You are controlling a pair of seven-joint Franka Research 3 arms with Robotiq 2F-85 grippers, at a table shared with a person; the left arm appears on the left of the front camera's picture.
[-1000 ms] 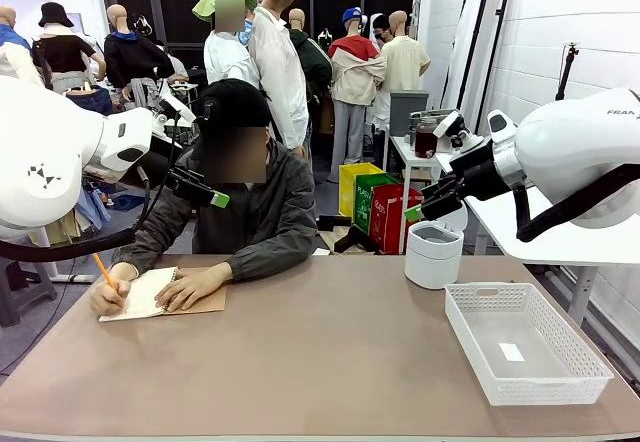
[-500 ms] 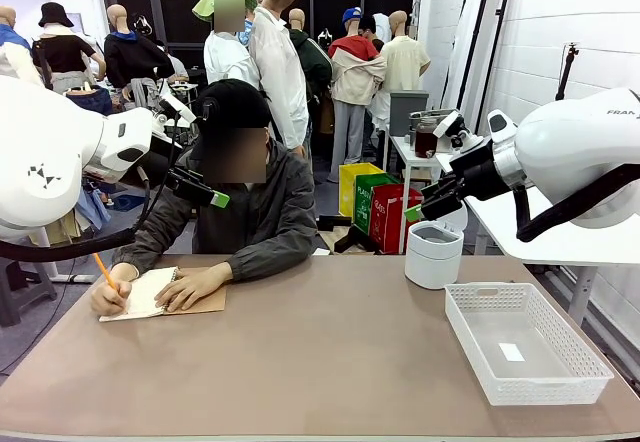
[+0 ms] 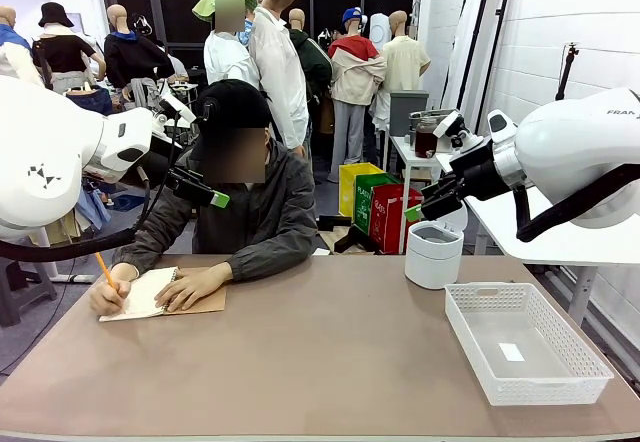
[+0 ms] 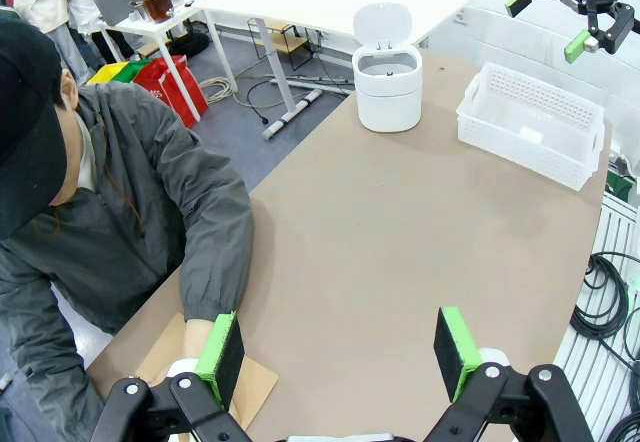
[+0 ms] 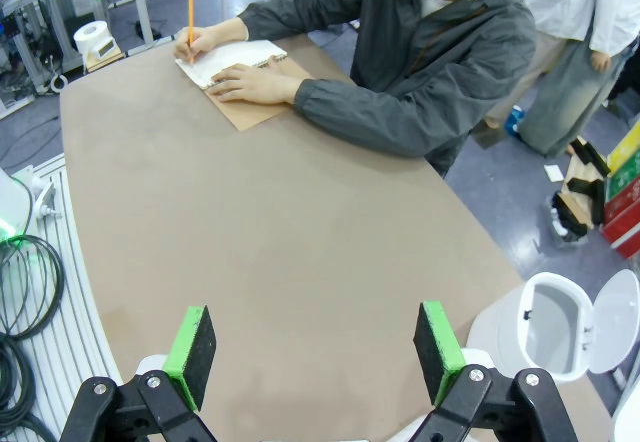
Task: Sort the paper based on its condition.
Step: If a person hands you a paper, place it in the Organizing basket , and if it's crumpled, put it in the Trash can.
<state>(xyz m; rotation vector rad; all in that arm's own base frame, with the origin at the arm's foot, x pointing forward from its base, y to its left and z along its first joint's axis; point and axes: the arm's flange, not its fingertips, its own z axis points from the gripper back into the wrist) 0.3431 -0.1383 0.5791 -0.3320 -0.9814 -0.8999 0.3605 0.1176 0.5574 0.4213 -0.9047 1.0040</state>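
Note:
No loose paper is in view. At the table's far left a person writes with an orange pencil [image 3: 105, 270] on the top white page of a spiral notebook [image 3: 148, 293] with a brown cover, and the other hand rests on it. My left gripper [image 3: 200, 188] hangs high above that corner, open and holding nothing; in the left wrist view it [image 4: 338, 352] looks down on bare tabletop. My right gripper [image 3: 425, 204] hovers open and holding nothing above the far right of the table. In the right wrist view it [image 5: 314, 352] frames bare tabletop, far from the notebook [image 5: 235, 57].
A white mesh basket [image 3: 466, 342] stands at the right front with a small white label on its floor. A small white bin [image 3: 433, 254] with its lid up stands behind it. The brown tabletop [image 3: 330, 362] lies bare between notebook and basket.

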